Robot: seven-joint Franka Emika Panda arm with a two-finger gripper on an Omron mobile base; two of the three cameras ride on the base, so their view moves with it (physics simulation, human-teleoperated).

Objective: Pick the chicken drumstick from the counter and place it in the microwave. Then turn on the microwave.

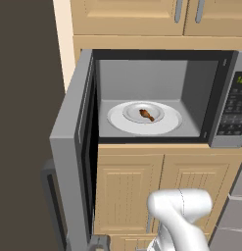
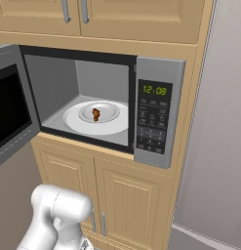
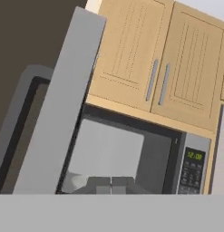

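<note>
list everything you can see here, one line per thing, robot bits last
wide grey-framed built-in microwave: one, grey frame and grey inside, set in the wooden cabinet wall
microwave door: one, grey with black window, swung open to the left
dark keypad panel: one, black with a green clock, right of the opening
white round turntable: one, white, on the microwave floor
small pale round plate: one, whitish, on the turntable
tiny reddish-brown chicken drumstick: one, on the plate
light wooden cabinet doors: pairs above and below the microwave, grey bar handles
white robot arm: one, low in front of the lower cabinets
gripper: one, grey tips together, shut, holding nothing
</note>
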